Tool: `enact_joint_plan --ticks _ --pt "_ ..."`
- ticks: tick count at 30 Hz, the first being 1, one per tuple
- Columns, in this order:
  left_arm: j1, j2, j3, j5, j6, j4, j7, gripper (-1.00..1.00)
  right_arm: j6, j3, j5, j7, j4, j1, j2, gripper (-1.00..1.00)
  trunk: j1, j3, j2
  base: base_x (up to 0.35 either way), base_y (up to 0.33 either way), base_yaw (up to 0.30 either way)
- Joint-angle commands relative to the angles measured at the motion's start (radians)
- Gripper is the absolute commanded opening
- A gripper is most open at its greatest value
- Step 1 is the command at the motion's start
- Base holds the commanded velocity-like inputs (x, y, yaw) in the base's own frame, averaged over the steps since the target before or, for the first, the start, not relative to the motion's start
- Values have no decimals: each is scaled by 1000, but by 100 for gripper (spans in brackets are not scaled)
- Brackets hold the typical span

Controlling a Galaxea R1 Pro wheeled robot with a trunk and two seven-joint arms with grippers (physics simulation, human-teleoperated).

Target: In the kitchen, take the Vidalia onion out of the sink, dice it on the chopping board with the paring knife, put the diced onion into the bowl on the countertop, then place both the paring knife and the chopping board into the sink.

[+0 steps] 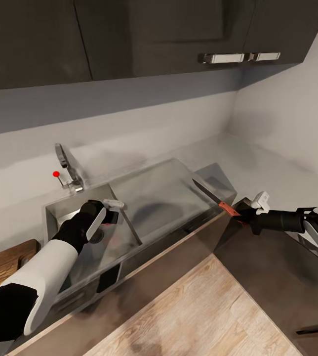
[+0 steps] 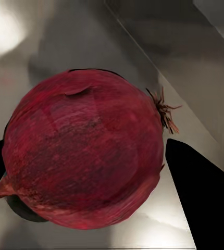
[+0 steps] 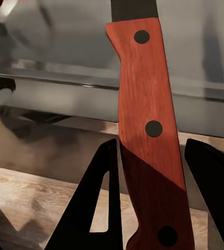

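The Vidalia onion [image 2: 83, 151], a dark red bulb, sits between the black fingers [image 2: 200, 203] of my left gripper [image 2: 81, 143], which is shut on it. That gripper [image 1: 110, 213] is down inside the basin of the steel sink [image 1: 164, 198], near the drain. My right gripper [image 1: 241, 210] hovers at the drainboard's right end, shut on the paring knife [image 1: 217, 198]. The knife's reddish-brown handle [image 3: 148, 130] lies between that gripper's fingers [image 3: 104, 203], and its dark blade points over the drainboard. A corner of the brown chopping board [image 1: 3, 264] shows at the far left. The bowl is out of view.
The chrome faucet [image 1: 69, 168] with its red-tipped lever [image 1: 56, 173] stands behind the basin. Countertop [image 1: 272, 173] runs behind and right of the sink into a wall corner. Dark upper cabinets [image 1: 154, 34] hang overhead. Wood floor [image 1: 193, 316] lies in front.
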State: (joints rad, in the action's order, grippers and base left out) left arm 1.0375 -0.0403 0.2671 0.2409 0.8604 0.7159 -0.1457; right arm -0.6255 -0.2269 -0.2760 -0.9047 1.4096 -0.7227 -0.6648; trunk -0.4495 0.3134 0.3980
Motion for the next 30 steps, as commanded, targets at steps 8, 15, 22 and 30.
enact_joint_plan --ticks 8,15,22,30 --pt "1 -1 6 11 3 2 -9 -100 -7 -2 -8 1 0 -1 -1 -100 -1 -11 2 -136 0 0" --pt "1 -8 5 11 3 11 -9 -100 -7 -2 -7 1 0 -1 -1 -100 -1 -16 2 -12 0 0" --pt "-2 -35 6 12 7 164 -5 -100 -7 -2 -7 1 0 -1 -1 -100 -1 -16 2 0 0 0" --pt "-80 -36 6 14 16 438 -3 -100 -7 -2 -7 1 0 -1 -1 -100 -1 -16 2 0 0 0"
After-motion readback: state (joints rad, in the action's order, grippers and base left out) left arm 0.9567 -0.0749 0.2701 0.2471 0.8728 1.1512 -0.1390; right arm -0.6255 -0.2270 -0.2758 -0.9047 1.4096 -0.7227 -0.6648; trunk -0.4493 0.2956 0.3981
